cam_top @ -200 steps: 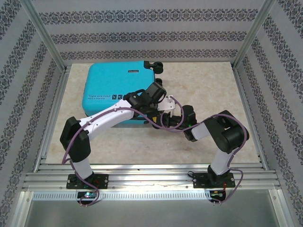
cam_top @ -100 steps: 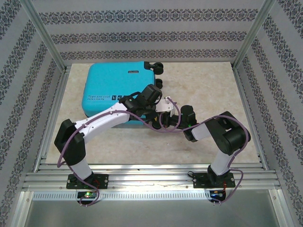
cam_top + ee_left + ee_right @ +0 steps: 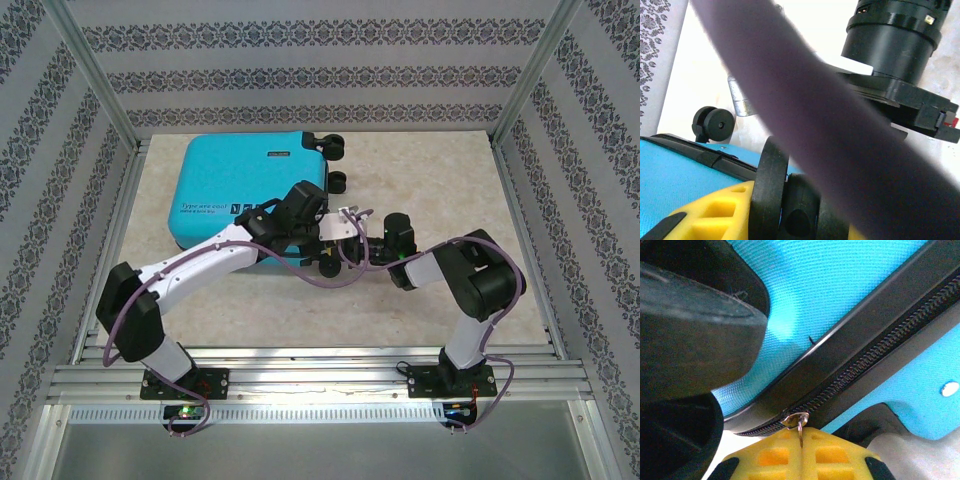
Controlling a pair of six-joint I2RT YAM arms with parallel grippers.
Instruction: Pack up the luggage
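The luggage is a turquoise hard-shell suitcase lying shut and flat at the back left. Both arms meet at its near right corner. My right gripper is shut on the small metal zipper pull, which sits on the black zipper between the blue shell halves. My left gripper has its yellow fingers closed around a black corner wheel of the luggage. From above, the left gripper sits almost directly over the right gripper.
A purple cable crosses the left wrist view and hides the right half of the jaws. The right arm's black wrist hangs close behind. Another wheel stands further back. Patterned walls and metal posts enclose the marble tabletop.
The left arm's elbow swung left and outward while its wrist shifted slightly left at the luggage's near right corner. The right gripper stayed shut and barely shifted.
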